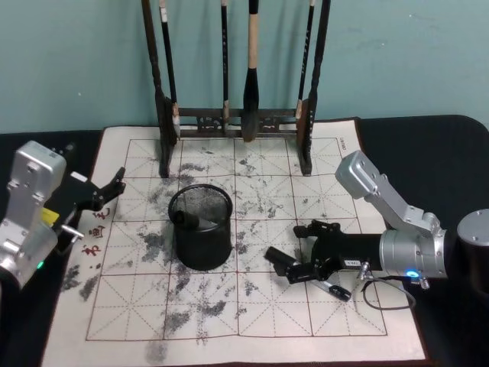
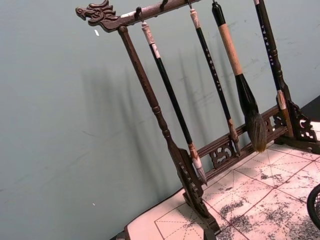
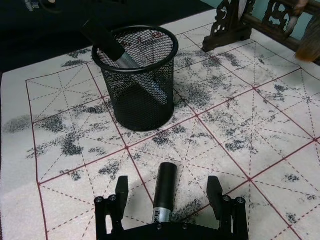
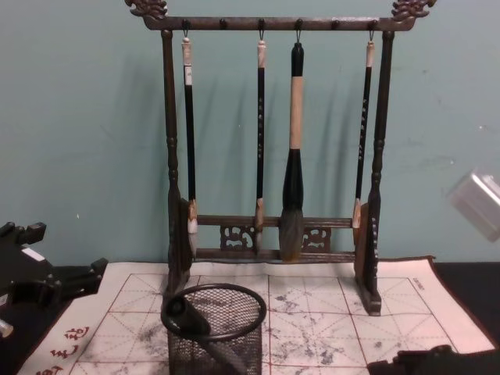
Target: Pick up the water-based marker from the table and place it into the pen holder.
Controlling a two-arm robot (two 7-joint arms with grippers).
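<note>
Right tool open astride the water-based marker — no grip yet
Marker lies flat on the worktop near the pen holder, which holds another marker aslant. Round barrel may roll as jaws close; grip seems near one end, so it could tip. Left tool open, idle

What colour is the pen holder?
The pen holder is black wire mesh, clearest in the right wrist view.
</note>
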